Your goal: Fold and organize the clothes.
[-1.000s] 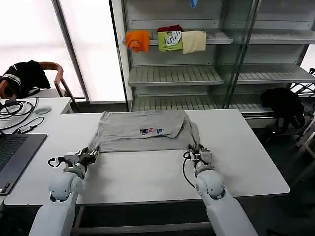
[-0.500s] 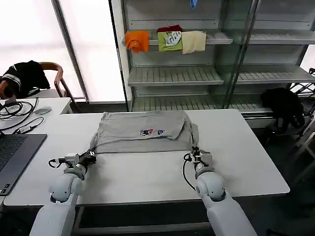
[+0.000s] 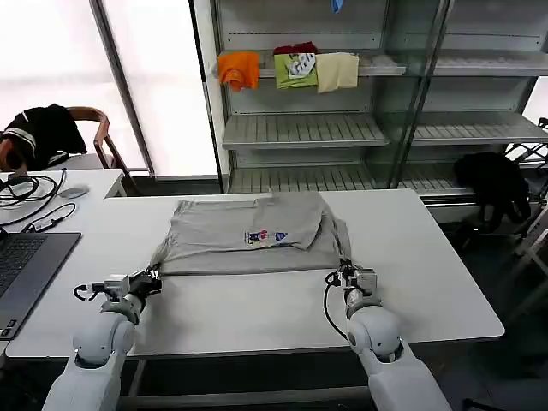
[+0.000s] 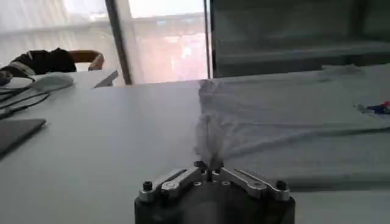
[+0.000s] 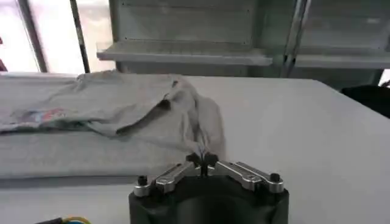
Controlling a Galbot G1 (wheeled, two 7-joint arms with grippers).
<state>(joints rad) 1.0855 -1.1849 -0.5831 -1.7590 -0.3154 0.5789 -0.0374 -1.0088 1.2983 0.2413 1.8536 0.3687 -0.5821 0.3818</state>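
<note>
A: Head view first. A light grey short-sleeved cotton shirt (image 3: pixel 248 237) with a small multicoloured chest print lies spread on the white rectangular table (image 3: pixel 428 282), towards twelve o'clock from the robot. The left gripper (image 3: pixel 151 280) sits at about ten o'clock, clenched on the shirt's near left corner. The right gripper (image 3: pixel 345 273) is at about two o'clock, pinching the near right corner.

B: And around it? A dark laptop (image 3: pixel 21 265) and black cables (image 3: pixel 26 190) at nine o'clock, and a metal shelving unit (image 3: pixel 342 128) at twelve with orange, green and cream folded garments (image 3: pixel 291 70) on an upper shelf. A black garment (image 3: pixel 492 188) hangs at two o'clock, beyond the table.

A: Over to the left wrist view. The left gripper (image 4: pixel 208 171) has its fingertips (image 4: pixel 202 166) closed together on a bunched peak of grey fabric, and the shirt (image 4: pixel 286 131) spreads flat across the table (image 4: pixel 91 140) beyond it.

B: Right wrist view now. Same picture: the right gripper (image 5: pixel 203 163) is clamped on a gathered fold, the cloth rising from the pinch in a ridge, and the shirt (image 5: pixel 91 115) lies rumpled on the table (image 5: pixel 304 134) with its print just visible far off.
</note>
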